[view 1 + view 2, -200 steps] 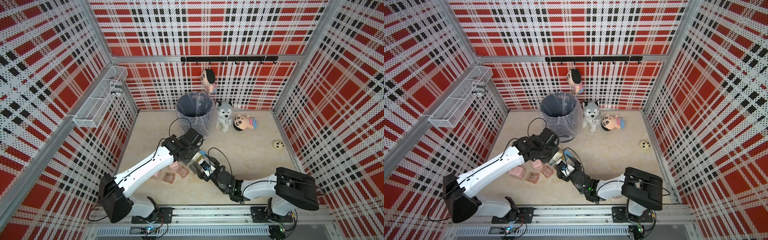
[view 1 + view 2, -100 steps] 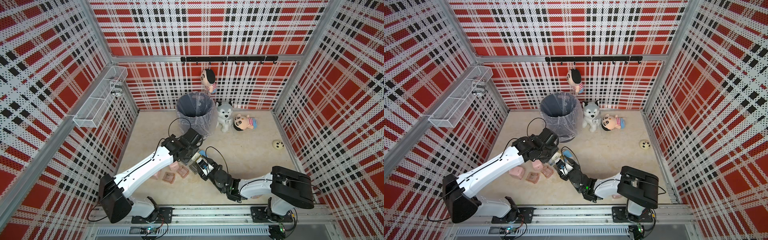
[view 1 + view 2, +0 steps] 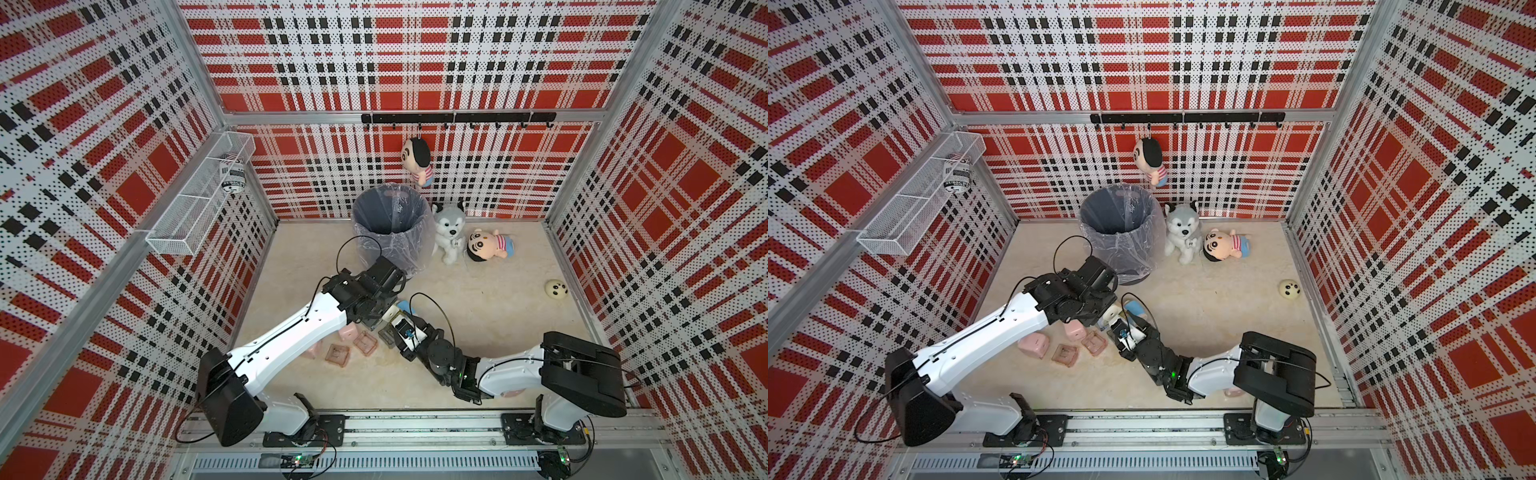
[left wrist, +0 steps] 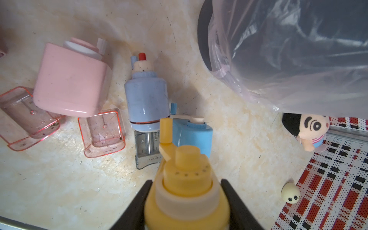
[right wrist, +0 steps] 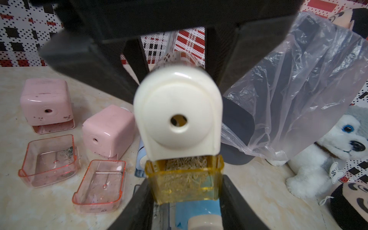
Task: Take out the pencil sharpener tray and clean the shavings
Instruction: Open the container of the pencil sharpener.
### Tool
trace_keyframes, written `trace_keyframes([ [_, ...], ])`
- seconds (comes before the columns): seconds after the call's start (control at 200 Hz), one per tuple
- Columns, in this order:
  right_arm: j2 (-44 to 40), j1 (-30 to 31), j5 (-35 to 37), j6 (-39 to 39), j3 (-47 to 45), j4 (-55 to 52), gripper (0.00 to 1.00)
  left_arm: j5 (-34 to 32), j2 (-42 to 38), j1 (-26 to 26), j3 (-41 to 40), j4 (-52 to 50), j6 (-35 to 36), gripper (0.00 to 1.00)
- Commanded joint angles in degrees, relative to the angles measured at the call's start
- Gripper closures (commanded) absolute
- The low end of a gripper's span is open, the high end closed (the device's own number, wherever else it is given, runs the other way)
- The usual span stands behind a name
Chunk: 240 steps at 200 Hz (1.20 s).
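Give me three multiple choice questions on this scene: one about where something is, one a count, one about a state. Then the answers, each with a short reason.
1. Where does the husky plush stand?
A. beside the bin
B. in the wire basket
C. on the hook rail

2. How many loose pink trays lie on the table?
A. one
B. two
C. four

3. The yellow tray is
A. empty
B. packed with shavings
C. filled with water

Answers:
1 A, the plush stands right next to the bin's lined wall.
2 B, two clear pink trays lie in front of the pink sharpeners.
3 B, brown shavings show through the tray's wall between the fingers of the right gripper.
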Motion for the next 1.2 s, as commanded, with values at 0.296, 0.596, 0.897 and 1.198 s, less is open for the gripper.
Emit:
trace_keyframes([
  [0.296,-5.5,0.9,-4.0,1.1,-6.1,3.9,0.53,-5.1,-0.7,2.2,2.5,-1.4,0.1,0.66],
  [0.596,-10.1,1.5,-3.2,3.1,-7.3,1.9,0.54,-6.7,-3.5,6.5,2.6,-3.5,1.9,0.66],
  [0.897,-16.3,1.1,0.7,6.9,-1.4,-8.2,0.54,-9.5,-9.8,9.7,-0.1,-5.0,2.7,0.66],
  [1.198,-17.9,-1.9,1.1,20.2,12.9,-23.2,0.57,-11.0,-13.5,11.1,-2.4,-5.1,3.3,0.66],
])
